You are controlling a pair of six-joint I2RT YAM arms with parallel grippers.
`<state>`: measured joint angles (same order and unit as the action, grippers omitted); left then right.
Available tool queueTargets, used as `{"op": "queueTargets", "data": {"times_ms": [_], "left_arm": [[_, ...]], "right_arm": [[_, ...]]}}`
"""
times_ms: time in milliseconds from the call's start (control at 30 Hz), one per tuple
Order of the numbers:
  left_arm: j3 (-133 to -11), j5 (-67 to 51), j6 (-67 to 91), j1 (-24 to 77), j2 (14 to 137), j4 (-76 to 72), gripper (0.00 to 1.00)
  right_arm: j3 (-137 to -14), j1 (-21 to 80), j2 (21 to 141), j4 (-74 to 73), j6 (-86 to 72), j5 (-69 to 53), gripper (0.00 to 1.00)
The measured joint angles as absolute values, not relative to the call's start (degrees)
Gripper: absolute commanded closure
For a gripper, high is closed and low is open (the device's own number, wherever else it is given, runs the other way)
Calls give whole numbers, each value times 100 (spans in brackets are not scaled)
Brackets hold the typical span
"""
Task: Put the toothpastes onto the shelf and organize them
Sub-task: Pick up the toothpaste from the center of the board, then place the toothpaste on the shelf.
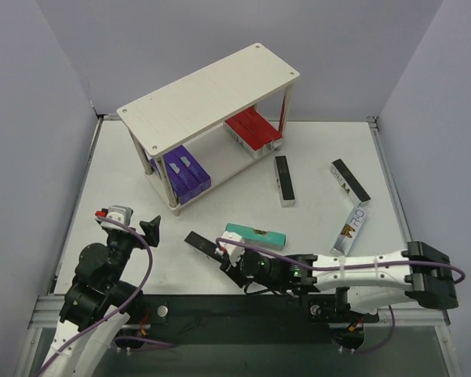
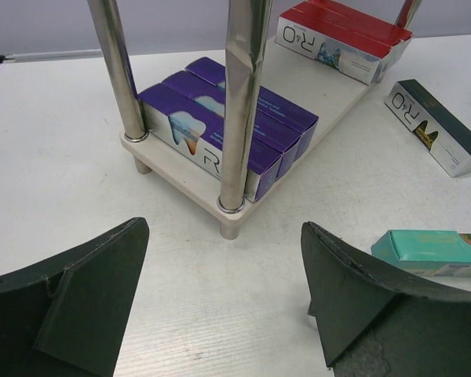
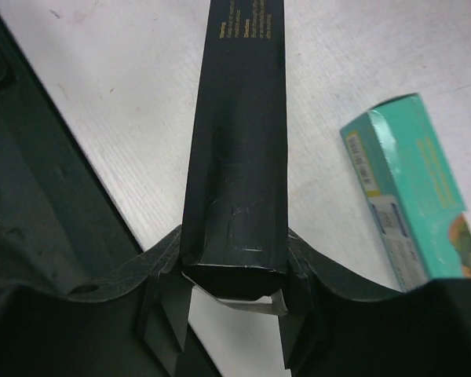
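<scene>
Your black toothpaste carton (image 3: 239,157) is held up near the table's (image 1: 322,157) front edge, one end pinched in your right claw (image 3: 235,294), with a teal carton (image 3: 408,188) just beside it. Your left claw (image 2: 224,290) hangs spread, facing the shelf (image 2: 322,85) and its purple cartons (image 2: 220,126).

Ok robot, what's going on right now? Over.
Right end effector shut on long black toothpaste carton. Left end effector open, empty. Teal toothpaste carton lies close beside it.

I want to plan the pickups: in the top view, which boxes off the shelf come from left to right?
Black box in the right gripper, teal box, second black box; a third black box and a white box overlap sideways.
</scene>
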<state>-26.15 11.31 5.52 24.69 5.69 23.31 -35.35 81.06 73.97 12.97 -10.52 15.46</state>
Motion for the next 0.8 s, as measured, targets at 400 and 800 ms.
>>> {"op": "queueTargets", "data": {"times_ms": [400,800], "left_arm": [[-2615,1118,550,2469,569,2331,10],[-2615,1103,550,2467,569,2331,10]], "right_arm": [[-5946,6936,5083,-1774,-242,1326,82],[-8329,4117,5601,-2473,764,95,83]]}}
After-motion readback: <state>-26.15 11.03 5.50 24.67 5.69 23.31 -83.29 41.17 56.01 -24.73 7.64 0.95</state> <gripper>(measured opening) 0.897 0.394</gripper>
